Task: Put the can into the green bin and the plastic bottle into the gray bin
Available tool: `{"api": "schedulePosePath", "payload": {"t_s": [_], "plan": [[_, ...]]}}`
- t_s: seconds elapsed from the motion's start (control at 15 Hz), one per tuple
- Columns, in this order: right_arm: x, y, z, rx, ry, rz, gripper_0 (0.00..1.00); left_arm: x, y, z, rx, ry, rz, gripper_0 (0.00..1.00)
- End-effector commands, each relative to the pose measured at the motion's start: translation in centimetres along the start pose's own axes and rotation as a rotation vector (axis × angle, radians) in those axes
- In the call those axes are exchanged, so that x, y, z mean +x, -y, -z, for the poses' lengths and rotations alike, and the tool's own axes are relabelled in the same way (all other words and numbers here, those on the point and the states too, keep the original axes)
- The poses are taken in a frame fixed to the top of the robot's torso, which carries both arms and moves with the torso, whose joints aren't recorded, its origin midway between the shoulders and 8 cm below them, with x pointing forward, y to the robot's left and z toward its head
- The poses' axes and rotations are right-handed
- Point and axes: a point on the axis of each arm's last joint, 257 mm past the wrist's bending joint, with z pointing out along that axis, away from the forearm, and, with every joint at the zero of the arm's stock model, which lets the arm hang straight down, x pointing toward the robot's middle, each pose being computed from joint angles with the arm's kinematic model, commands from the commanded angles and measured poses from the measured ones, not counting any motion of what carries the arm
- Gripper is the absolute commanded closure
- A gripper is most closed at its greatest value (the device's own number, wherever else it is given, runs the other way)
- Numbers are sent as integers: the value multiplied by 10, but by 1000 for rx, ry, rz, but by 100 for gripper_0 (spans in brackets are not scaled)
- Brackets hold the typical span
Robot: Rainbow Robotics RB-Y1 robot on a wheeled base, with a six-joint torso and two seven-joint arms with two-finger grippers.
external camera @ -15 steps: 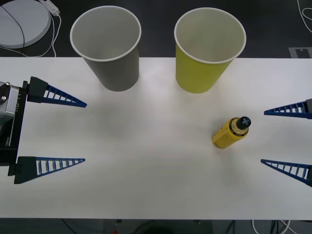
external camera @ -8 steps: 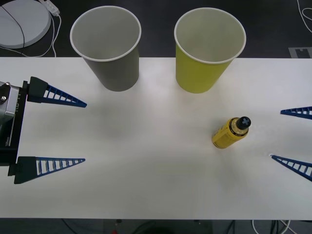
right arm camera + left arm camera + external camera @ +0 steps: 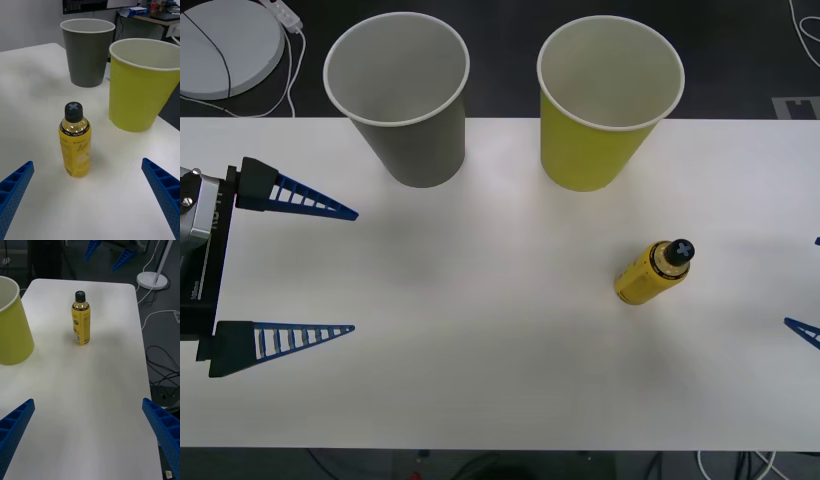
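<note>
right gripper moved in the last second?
Yes. The right gripper has drawn back toward the table's right edge, away from the plastic bottle, which stands unmoved.

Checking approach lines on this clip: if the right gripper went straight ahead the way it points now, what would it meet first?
Most likely the plastic bottle, upright between the open right gripper's fingers' lines. The green bin stands beyond and to one side, probably off that line, though depth is unclear.
</note>
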Motion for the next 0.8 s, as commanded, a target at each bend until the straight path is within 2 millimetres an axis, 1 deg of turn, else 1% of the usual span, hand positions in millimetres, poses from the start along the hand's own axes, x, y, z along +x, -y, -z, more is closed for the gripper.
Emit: {"api": "schedulePosePath", "payload": {"t_s": [0.07, 0.27, 0.4, 0.6, 0.8], "plan": [[20, 1, 10, 34, -14, -60, 0, 0, 0, 0, 0, 0, 0, 0], [39, -4, 10, 52, -20, -122, 0, 0, 0, 0, 0, 0, 0, 0], [43, -3, 6, 63, -11, -133, 0, 0, 0, 0, 0, 0, 0, 0], [47, -7, -12, 49, 2, -148, 0, 0, 0, 0, 0, 0, 0, 0], [51, -8, -28, 54, 5, -147, 0, 0, 0, 0, 0, 0, 0, 0]]}}
